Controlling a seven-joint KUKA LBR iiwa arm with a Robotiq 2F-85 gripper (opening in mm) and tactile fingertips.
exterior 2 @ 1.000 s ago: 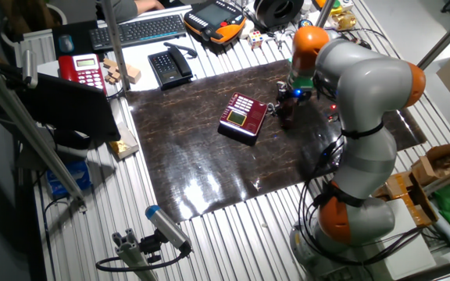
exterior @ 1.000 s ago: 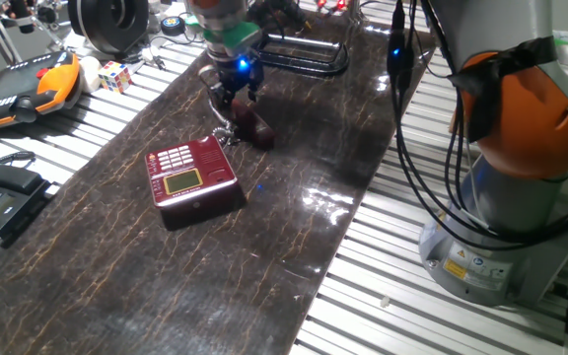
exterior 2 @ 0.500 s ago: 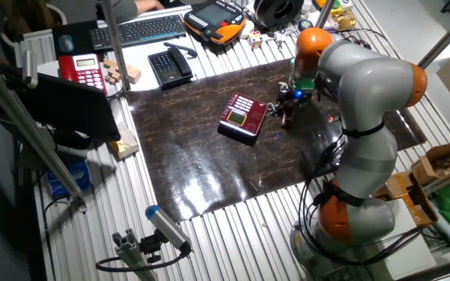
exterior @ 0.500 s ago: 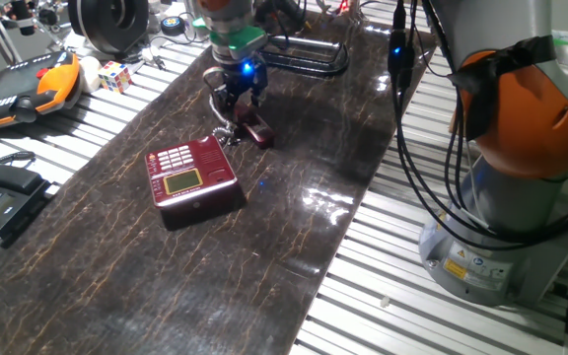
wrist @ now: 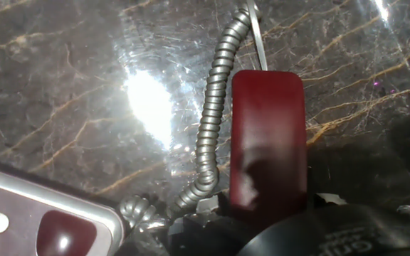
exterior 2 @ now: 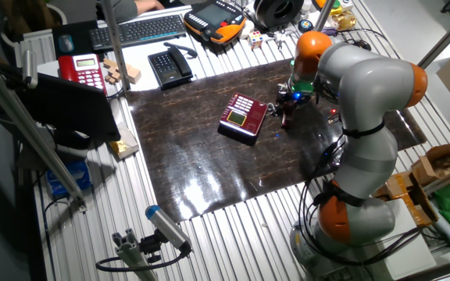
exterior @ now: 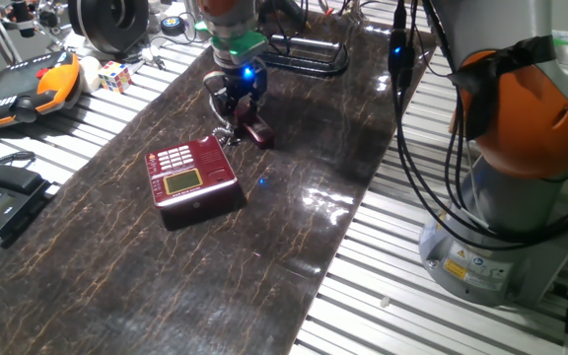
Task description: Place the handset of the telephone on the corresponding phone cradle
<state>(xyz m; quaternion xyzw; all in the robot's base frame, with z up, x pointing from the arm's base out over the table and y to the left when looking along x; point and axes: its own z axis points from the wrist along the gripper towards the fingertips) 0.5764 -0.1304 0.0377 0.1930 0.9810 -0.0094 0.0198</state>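
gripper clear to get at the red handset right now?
Probably yes. The gripper sits directly over the handset, which lies on the mat beside the red phone; only its cord runs alongside.

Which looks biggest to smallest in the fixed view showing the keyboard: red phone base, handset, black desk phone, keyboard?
1. keyboard
2. black desk phone and red phone base: look alike, unranked
3. handset, partly hidden by the gripper

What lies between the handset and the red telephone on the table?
The coiled cord lies between the handset and the telephone, over bare table; the hand view shows this best.
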